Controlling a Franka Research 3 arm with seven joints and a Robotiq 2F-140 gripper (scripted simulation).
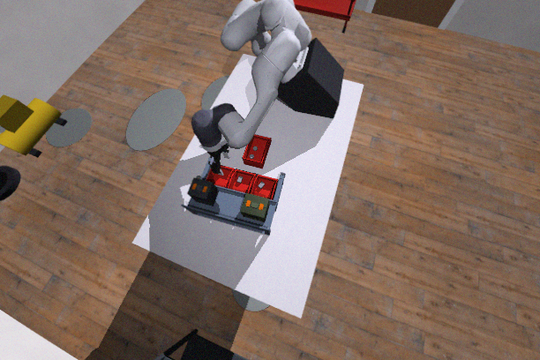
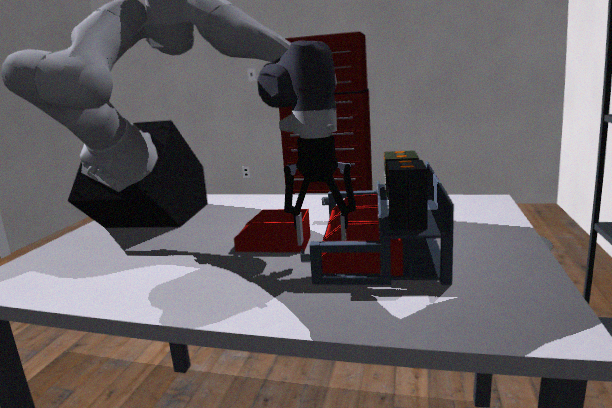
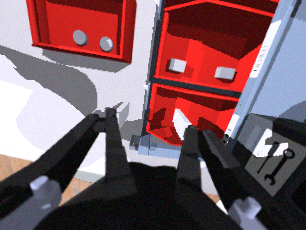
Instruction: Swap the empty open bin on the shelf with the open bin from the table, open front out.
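The arm reaches out from its black base (image 1: 318,82) (image 2: 150,178), bends down at the wrist, and holds the gripper (image 1: 216,170) (image 2: 320,228) (image 3: 151,111) pointing down, upright in the side view. Its 2 fingers stand apart, a bit over half open, with nothing held between them. They straddle the front edge of the shelf unit (image 1: 281,188) (image 2: 336,247) (image 3: 157,149): 1 fingertip is over the empty bin (image 1: 219,176) (image 3: 160,117), and the other is outside, in front of the shelf. Whether either touches anything, I cannot tell.

The empty bin sits in its end place on the shelf, beside 2 other red bins (image 1: 241,180) (image 1: 264,186) that have light blocks in them. The bin from the table (image 1: 257,151) (image 2: 272,232) (image 3: 80,27) stands on the table top (image 1: 318,201) (image 2: 210,293) (image 3: 75,85), apart from the shelf, with 2 round grey parts (image 1: 255,148) (image 3: 80,37) in it. A black case (image 1: 202,191) (image 2: 407,195) (image 3: 275,155) and a green case (image 1: 254,206) (image 2: 400,154) stand on the upper board.
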